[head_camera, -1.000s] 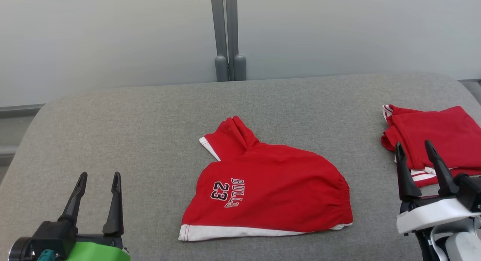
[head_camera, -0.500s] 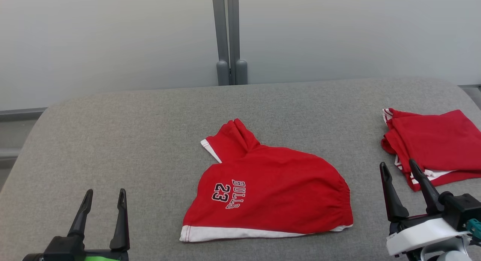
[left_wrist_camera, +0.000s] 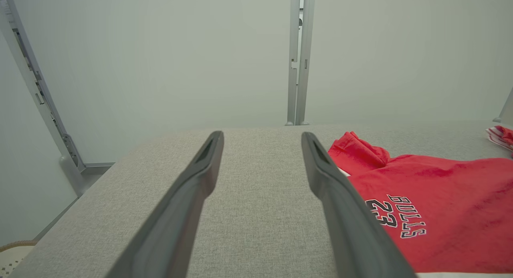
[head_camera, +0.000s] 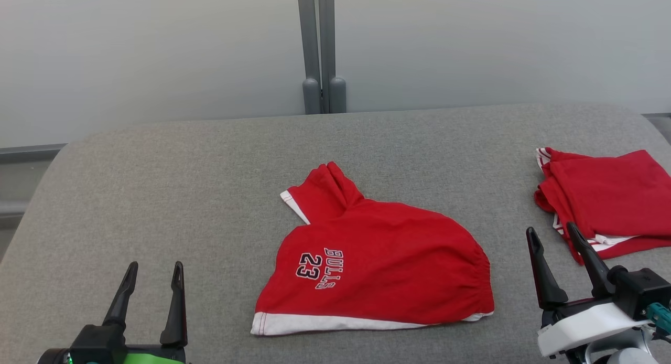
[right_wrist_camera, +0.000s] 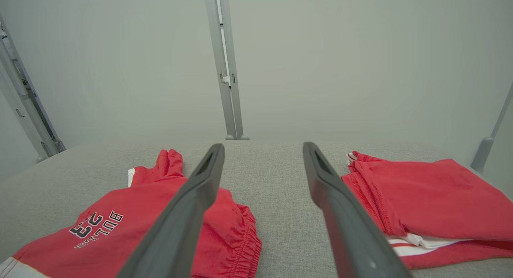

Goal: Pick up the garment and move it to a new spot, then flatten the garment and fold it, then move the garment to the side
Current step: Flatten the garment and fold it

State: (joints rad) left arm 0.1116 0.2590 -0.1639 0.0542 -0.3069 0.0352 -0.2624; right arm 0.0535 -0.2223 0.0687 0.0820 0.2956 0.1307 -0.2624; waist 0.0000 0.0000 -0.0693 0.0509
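The garment (head_camera: 377,259) is a pair of red shorts with a white hem and "BULLS 23" lettering. It lies rumpled in the middle of the grey table (head_camera: 209,170), one leg bunched up at the back. The left wrist view shows the garment (left_wrist_camera: 433,214) at the right, and the right wrist view has the garment (right_wrist_camera: 132,226) at the lower left. My left gripper (head_camera: 154,269) hovers open near the front left, apart from the shorts. At the front right my right gripper (head_camera: 550,232) is open between the shorts and the pile, holding nothing.
A folded pile of red clothes (head_camera: 608,199) with white stripes lies at the table's right edge, also in the right wrist view as the pile (right_wrist_camera: 421,198). A grey post (head_camera: 318,49) stands behind the table against a pale wall. Bare table spreads to the left and back.
Both grippers have sunk lower in the head view, and the right one has drawn back off the folded pile toward the front. The shorts lie as before; the camera shifted slightly.
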